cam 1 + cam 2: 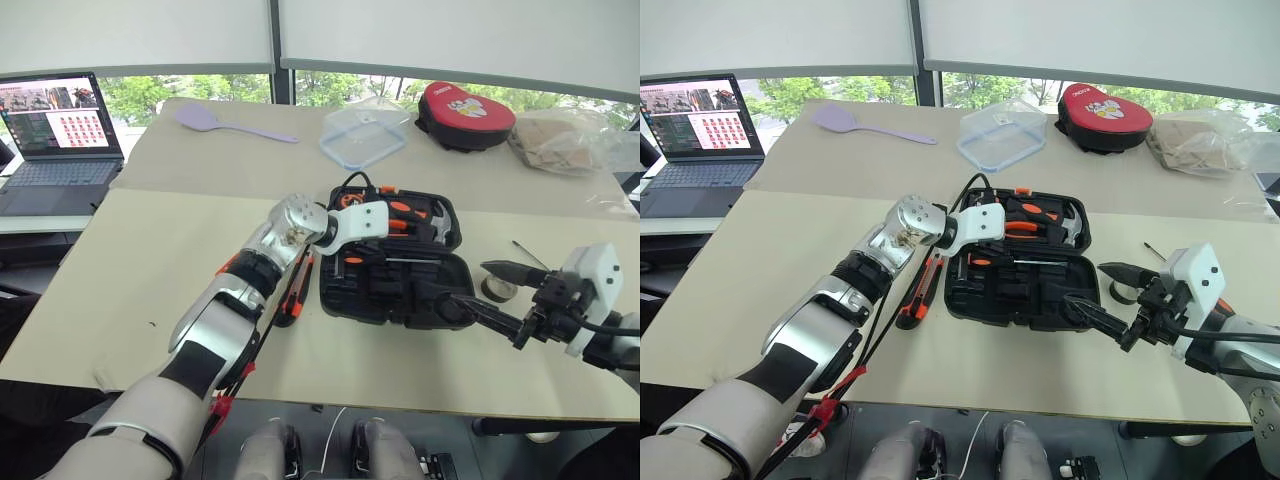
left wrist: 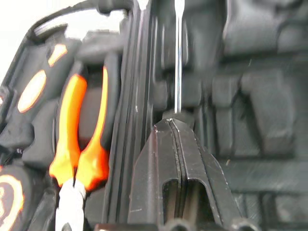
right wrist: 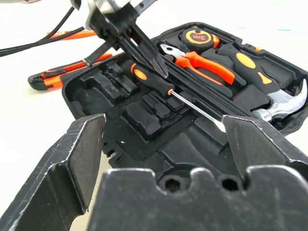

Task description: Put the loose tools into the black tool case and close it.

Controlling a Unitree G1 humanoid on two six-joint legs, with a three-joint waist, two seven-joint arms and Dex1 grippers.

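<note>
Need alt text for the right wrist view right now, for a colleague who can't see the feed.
The left gripper, fingers shut, pokes into the open black tool case beside a black-and-orange-handled screwdriver lying across the empty recesses. Orange-handled pliers and a hammer sit in the far half; the right gripper's open fingers frame the foreground.

The left arm was clad in silver-grey shells split by black bands, with a rounded metallic wrist joint. A black cable ran along its underside, tied with a red strap near the elbow. The left hand (image 1: 343,263) had a white blocky housing and two black fingers (image 2: 175,159), tapered and ridged, with a screw hole low on each. The right hand (image 1: 490,290) carried a white angular housing, black linkages and cables, and broad matt-black fingers (image 3: 72,163) with scuffed edges and two round sockets in the base.
</note>
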